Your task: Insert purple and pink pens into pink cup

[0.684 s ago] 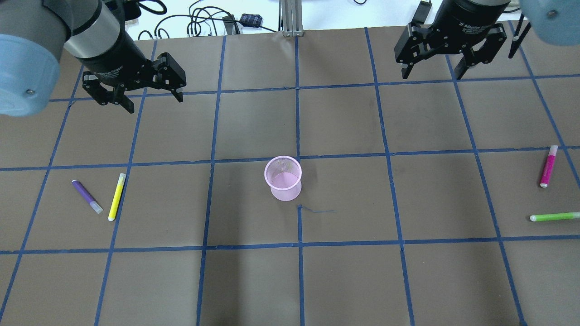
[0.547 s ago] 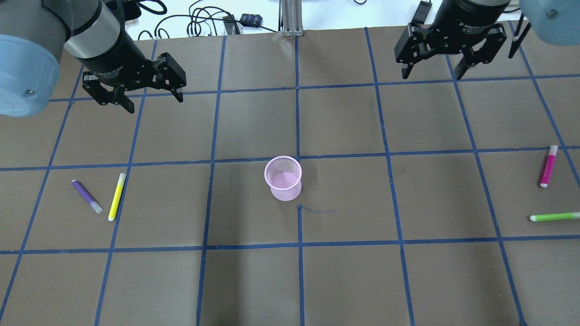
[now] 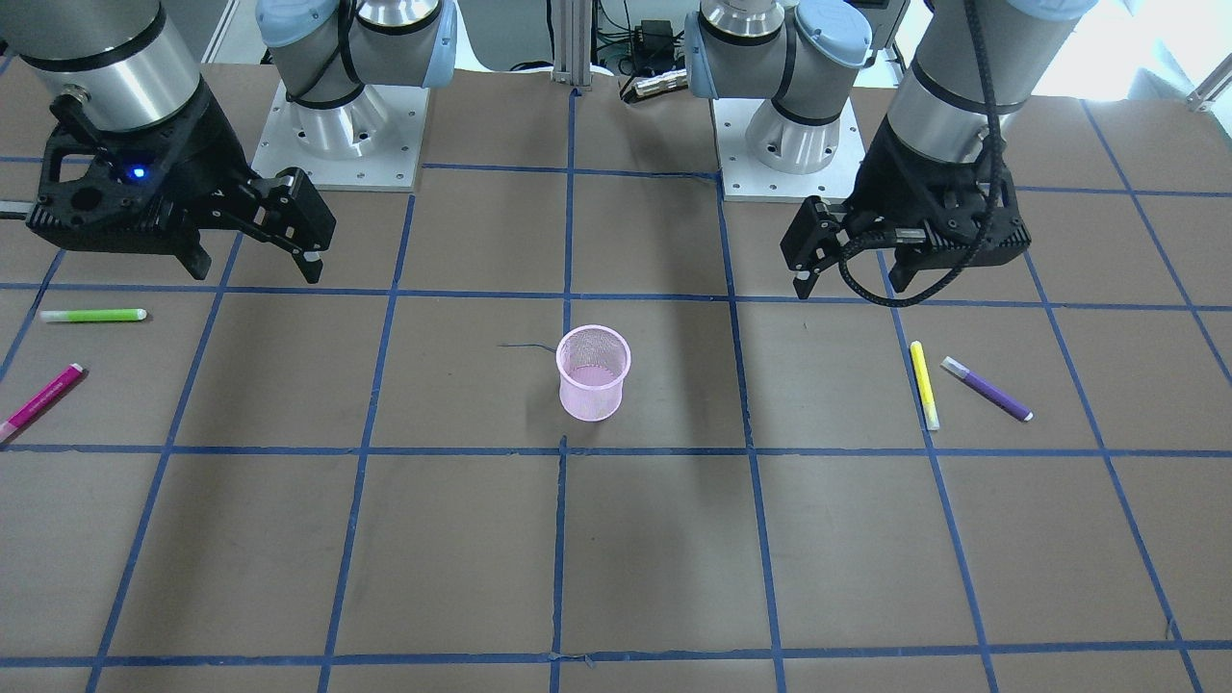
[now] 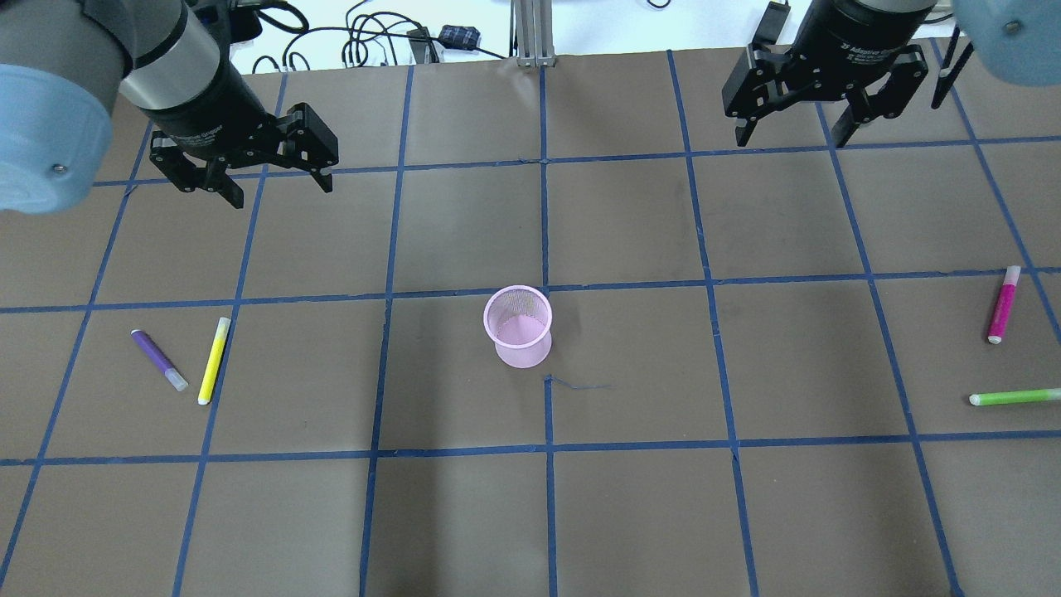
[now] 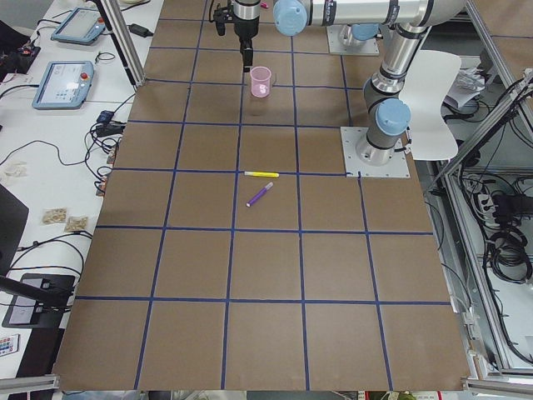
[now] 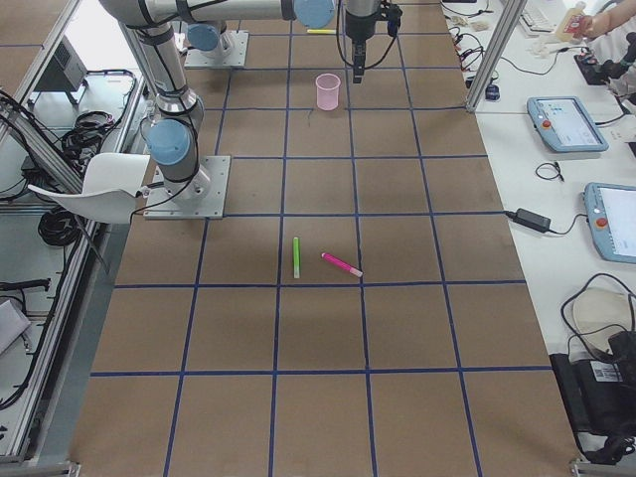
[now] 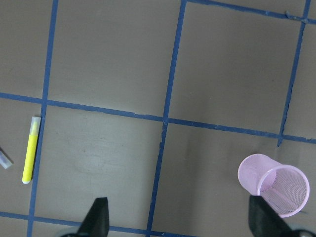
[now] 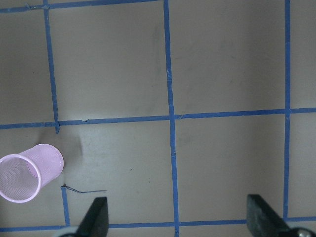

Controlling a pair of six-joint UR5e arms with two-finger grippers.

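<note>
Mesh pink cup (image 4: 518,326) standing upright mid-table, purple pen (image 4: 158,360) lying beside yellow pen (image 4: 214,360), pink pen (image 4: 1003,304) lying near green pen (image 4: 1014,397), left gripper (image 4: 272,185) and right gripper (image 4: 790,135) hovering spread wide, holding nothing.

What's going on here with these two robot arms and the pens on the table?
Nothing has been picked up yet. The left gripper and right gripper both hang above the table with jaws open and empty. The pink cup stands upright and empty in the middle. The purple pen lies beside a yellow pen on the left arm's side; the pink pen lies near a green pen on the right arm's side.
</note>
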